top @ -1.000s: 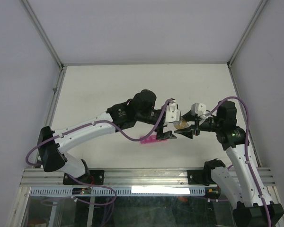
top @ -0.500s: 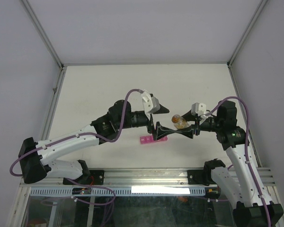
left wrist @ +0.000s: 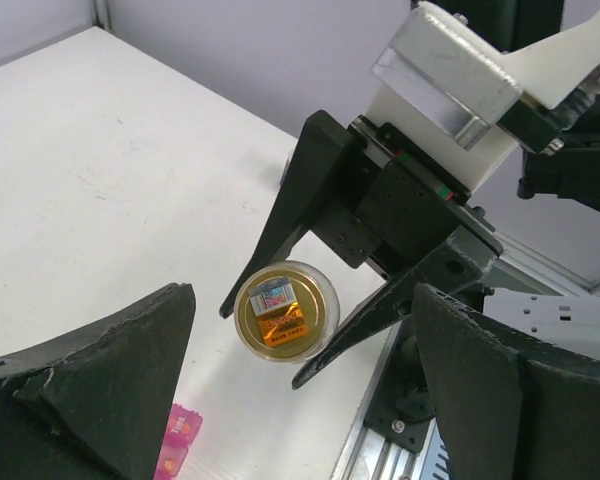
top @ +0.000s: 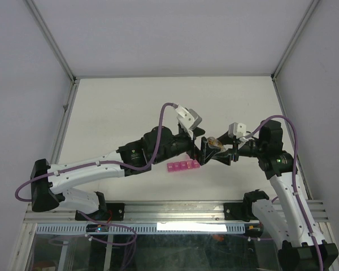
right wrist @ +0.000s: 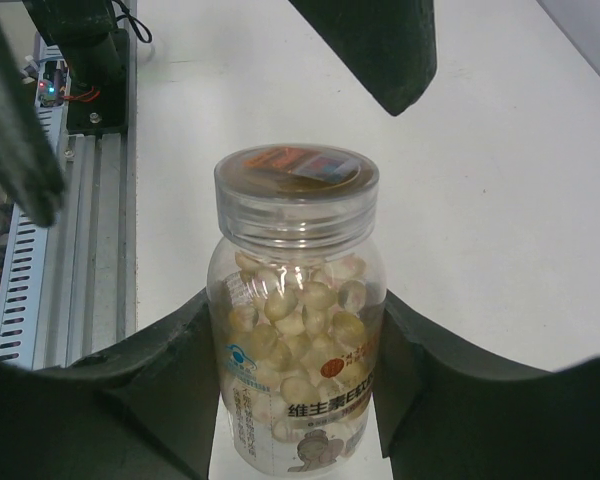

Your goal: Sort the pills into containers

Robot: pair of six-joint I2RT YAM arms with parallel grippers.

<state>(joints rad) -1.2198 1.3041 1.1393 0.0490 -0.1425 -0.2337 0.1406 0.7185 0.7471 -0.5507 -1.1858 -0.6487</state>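
Top external view: I am holding my left end effector point(top: 202, 151) and my right end effector point(top: 221, 153) face to face above the white surface point(top: 130, 107), and a small amber bottle point(top: 216, 144) is lying on its side between them, off the surface. The magenta containers point(top: 182, 166) are resting flat on the surface as a short row of square compartments, just on the near side of my left end effector and apart from the bottle. Left wrist view: my left fingers point(left wrist: 100, 390) are standing wide open, one on each side of the frame, and nothing is sitting between the pads. The round cap of the bottle point(left wrist: 285, 312) is pointing straight at this camera, clamped between the two black fingers of my right end effector point(left wrist: 270, 345). One end of the containers point(left wrist: 175, 440) is showing at the lower edge beside my left-hand finger; the rest is hidden. Right wrist view: my right end effector point(right wrist: 297, 300) is closing on the body of the bottle, both pads pressing against its clear wall. Pale yellow pills point(right wrist: 300, 310) are filling the bottle, and its clear lid point(right wrist: 295, 190) is sitting on top. The two dark fingers of my left end effector are flanking the lid without touching it.
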